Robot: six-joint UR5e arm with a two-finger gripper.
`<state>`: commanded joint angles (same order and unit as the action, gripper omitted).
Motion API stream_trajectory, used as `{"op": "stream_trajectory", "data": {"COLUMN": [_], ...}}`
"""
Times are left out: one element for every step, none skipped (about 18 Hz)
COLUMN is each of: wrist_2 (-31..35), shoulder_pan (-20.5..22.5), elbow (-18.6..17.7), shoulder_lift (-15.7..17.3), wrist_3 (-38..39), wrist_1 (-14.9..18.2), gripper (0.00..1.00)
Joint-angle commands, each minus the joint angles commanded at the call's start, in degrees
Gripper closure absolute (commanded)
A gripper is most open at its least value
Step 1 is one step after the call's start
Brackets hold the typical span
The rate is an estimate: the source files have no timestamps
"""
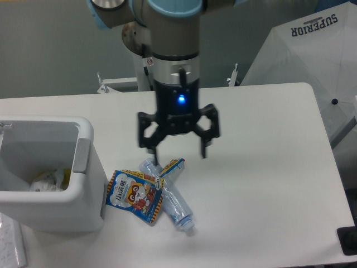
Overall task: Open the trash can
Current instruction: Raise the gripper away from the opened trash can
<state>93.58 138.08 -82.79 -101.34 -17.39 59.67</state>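
Observation:
The trash can [83, 209] is a boxy white bin at the left edge of the table. It stands open: its inside shows, with crumpled waste [47, 181] at the bottom. A grey push tab [82, 155] sits on its right rim. No lid shows over the opening. My gripper [178, 151] hangs over the table's middle, to the right of the can and apart from it. Its fingers [152, 146] are spread wide and hold nothing.
A clear plastic bottle [170, 198] lies on the table just below the gripper. A blue snack packet [134, 196] lies against it, close to the can. A white umbrella [312, 50] stands behind the table's far right corner.

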Motion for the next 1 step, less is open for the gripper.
{"op": "stream_trajectory", "data": {"wrist_2": [1.32], "shoulder_pan": [0.0], "elbow": [-0.09], "shoulder_lift": [-0.17], "wrist_3": [-1.32], "wrist_1": [0.18], "gripper": [0.0]}}
